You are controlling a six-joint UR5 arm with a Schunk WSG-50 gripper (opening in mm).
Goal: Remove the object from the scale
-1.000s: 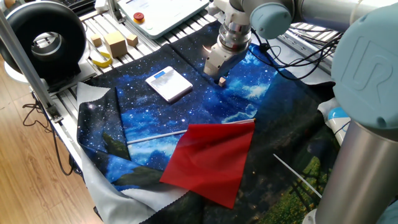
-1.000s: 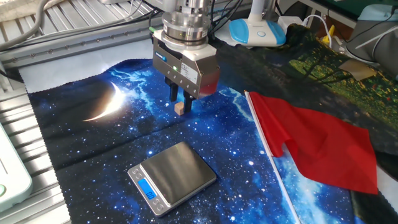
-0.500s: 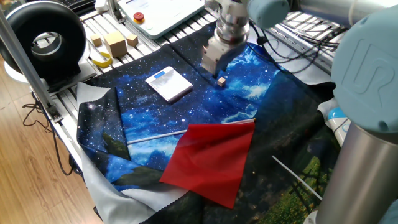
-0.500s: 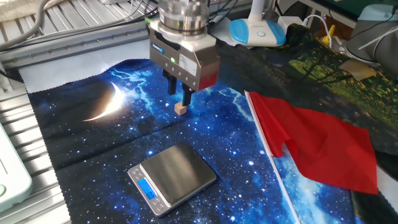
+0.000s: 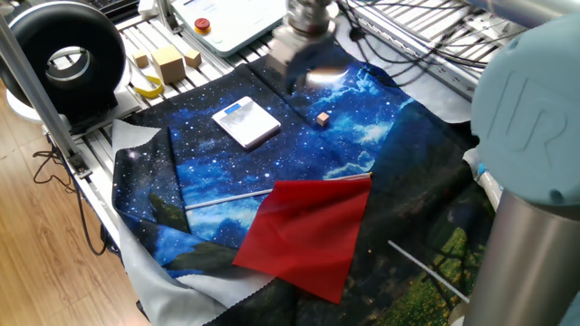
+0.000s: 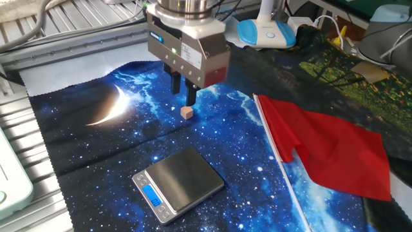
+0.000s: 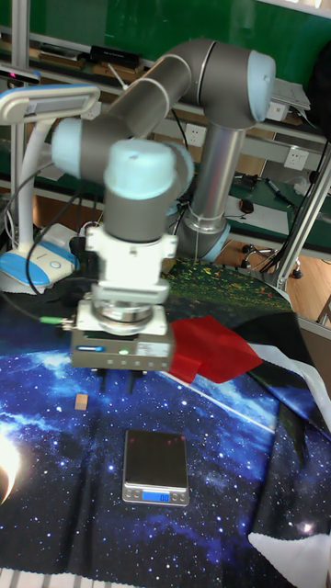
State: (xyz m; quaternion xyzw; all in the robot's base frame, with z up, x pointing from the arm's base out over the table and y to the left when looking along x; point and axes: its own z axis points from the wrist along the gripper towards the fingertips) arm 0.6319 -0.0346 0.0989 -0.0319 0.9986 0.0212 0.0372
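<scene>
**Cube on the cloth, scale bare**

My hand hangs above the starry cloth with nothing between its fingers. The two dark fingers point straight down with a narrow gap between them, so I read the hand as open, though in the tall fixed view they are too blurred to judge.

The cube sits on the cloth well below my fingertips and off to one side, apart from them and touching nothing else. In the other fixed view it lies at about 12 o'clock from the scale, near but clear of it. In one fixed view the cube is at about 3 o'clock from the scale, and in the tall fixed view the cube is at about 10 o'clock from the scale.

The scale lies flat on the cloth, its platform bare and its blue display lit along the near edge in the other fixed view.

A red cloth lies at about 3 o'clock from the cube in the other fixed view, well apart. Pale wooden blocks stand on the tabletop beyond the cloth's edge, beside a yellow tape roll.
</scene>
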